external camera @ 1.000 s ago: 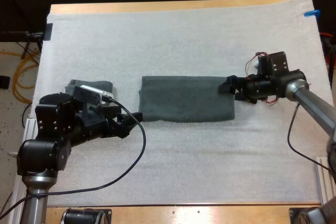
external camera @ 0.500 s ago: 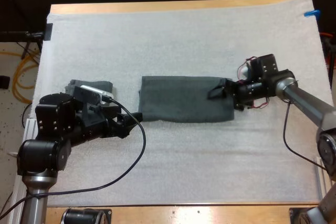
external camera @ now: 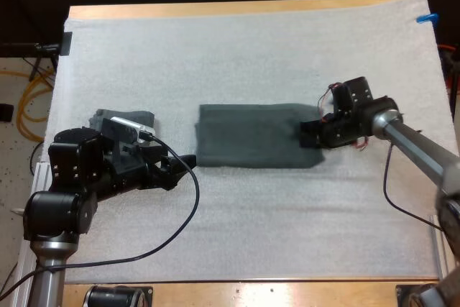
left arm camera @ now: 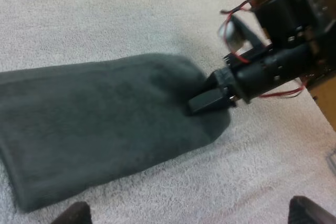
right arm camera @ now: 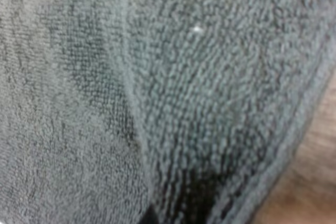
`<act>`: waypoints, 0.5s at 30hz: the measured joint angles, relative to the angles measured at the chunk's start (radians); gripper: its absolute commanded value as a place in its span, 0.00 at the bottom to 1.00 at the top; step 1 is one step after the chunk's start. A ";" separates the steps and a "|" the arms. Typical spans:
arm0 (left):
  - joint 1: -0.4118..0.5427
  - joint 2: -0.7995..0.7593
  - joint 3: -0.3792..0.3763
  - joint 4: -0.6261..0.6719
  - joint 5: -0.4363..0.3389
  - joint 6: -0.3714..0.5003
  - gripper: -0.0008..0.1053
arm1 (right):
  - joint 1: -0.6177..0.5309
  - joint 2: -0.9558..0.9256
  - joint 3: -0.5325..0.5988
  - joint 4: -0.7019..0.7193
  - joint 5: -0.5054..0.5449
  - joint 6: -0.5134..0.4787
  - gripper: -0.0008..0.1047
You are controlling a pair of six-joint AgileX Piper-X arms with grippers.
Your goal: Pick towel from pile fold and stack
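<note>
Across the wooden table [external camera: 215, 9] lies a white mat [external camera: 251, 55]. At mid-frame in the high view rests a dark grey-green towel [external camera: 248, 145], folded flat into a long rectangle. The right gripper [external camera: 309, 134] has hold of the cloth at its right-hand end. The left gripper [external camera: 185, 159], at lower left, stands wide apart high above the table, holding nothing. Behind that arm shows what may be a crumpled towel [external camera: 128, 116].
</note>
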 measured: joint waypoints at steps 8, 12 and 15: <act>0.000 0.000 0.000 0.000 0.000 0.000 0.68 | 0.000 -0.197 0.000 0.201 0.459 -0.303 0.01; 0.000 0.000 0.000 0.000 0.000 0.000 0.68 | 0.000 -0.239 0.000 0.244 0.686 -0.388 0.01; 0.000 0.000 0.000 0.000 0.014 -0.004 0.68 | 0.001 -0.253 0.000 0.247 0.716 -0.374 0.01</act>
